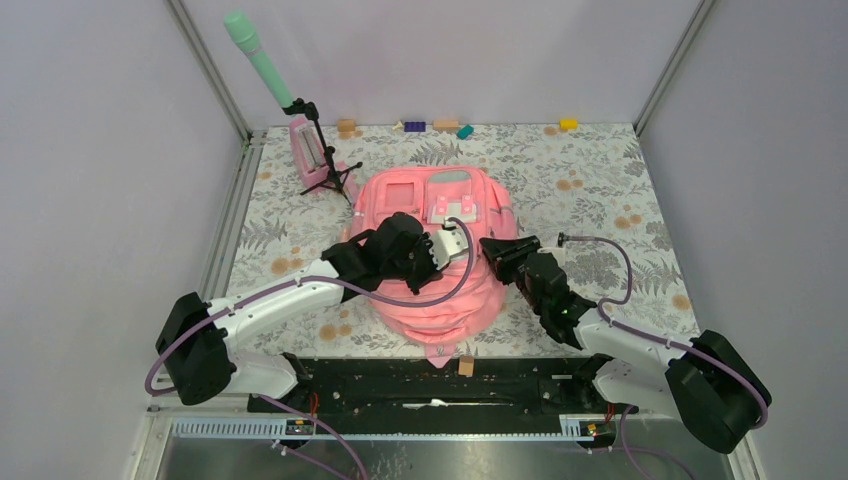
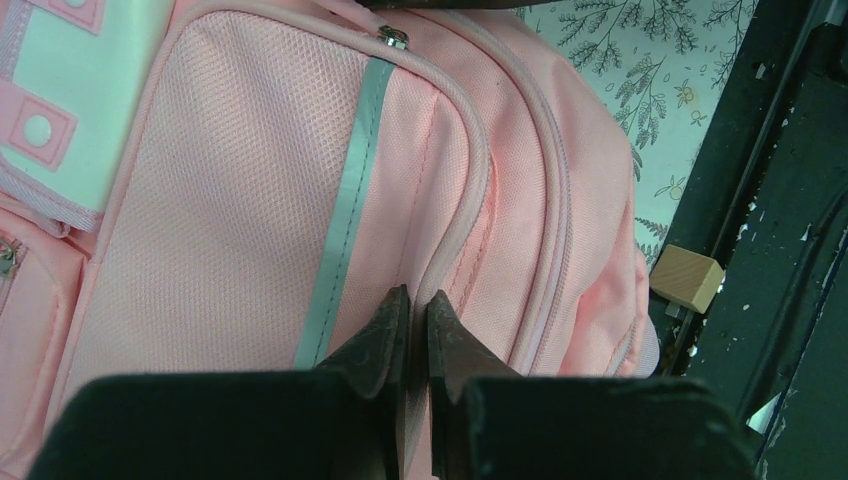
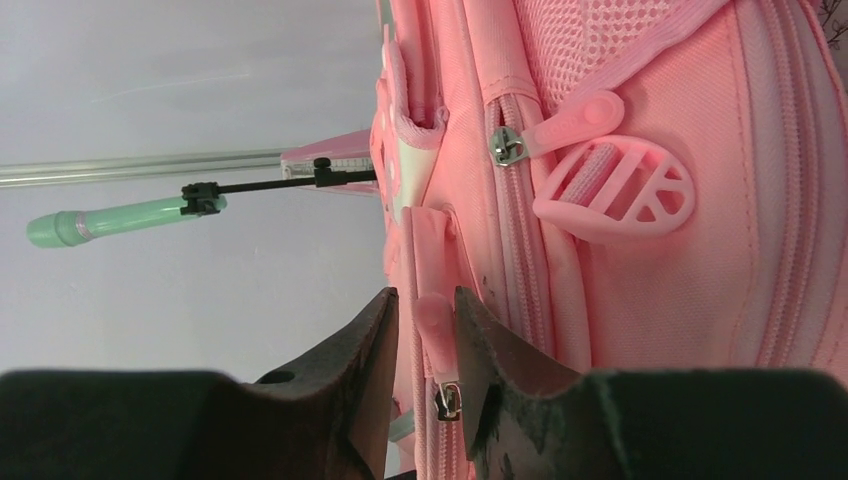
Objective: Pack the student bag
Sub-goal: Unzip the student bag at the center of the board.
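the bag [image 1: 440, 270] lies flat on the worktop [image 1: 600, 190] between both grippers, long axis running away from the arms, pockets up. the left gripper [image 2: 417, 312] is closed, pinching a fabric seam. only the right wrist view shows the right gripper [image 3: 425, 305] part open around a pink zipper pull [image 3: 436, 335].

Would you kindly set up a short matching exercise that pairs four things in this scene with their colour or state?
Things:
1. student bag
2. microphone
3. left gripper
4. right gripper

Descriptions:
A. mint green, on a black stand
B. fingertips nearly together on a bag seam
C. pink, lying on the table
D. jaws either side of a pink zipper pull tab

Pairs: 1-C, 2-A, 3-B, 4-D
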Controlling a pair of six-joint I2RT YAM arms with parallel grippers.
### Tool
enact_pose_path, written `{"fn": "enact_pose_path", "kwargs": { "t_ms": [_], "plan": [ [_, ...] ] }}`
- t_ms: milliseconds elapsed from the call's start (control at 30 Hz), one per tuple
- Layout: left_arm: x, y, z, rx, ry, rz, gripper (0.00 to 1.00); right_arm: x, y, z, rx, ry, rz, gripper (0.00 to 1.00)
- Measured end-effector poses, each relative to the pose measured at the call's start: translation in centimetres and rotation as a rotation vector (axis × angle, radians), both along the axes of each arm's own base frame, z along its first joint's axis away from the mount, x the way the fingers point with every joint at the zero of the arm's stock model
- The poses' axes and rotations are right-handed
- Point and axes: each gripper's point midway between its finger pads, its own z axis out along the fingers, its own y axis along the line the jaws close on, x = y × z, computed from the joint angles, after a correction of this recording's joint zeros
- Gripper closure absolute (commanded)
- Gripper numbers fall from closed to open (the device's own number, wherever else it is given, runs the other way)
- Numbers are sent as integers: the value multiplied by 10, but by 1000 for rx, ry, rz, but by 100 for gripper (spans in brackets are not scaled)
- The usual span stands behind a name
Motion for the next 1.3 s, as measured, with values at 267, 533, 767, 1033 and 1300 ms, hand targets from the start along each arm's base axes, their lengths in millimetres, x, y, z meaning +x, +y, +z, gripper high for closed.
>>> {"fn": "enact_pose_path", "kwargs": {
  "t_ms": [267, 533, 767, 1033, 1300],
  "plan": [
    [0, 0, -1, 2, 3, 1, 100, -4, 3, -5, -43, -1, 41, 64],
    [0, 0, -4, 9, 9, 2, 100, -1, 12, -14, -54, 6, 71, 75],
    [0, 0, -4, 9, 10, 5, 100, -2, 9, -12, -57, -3, 64, 90],
    [0, -5, -8, 5, 50, 30, 100, -14, -9, -14, -92, -2, 35, 100],
    [0, -13, -10, -46, 135, 110, 100, -19, -17, -16, -131, -11, 30, 100]
  ]
}}
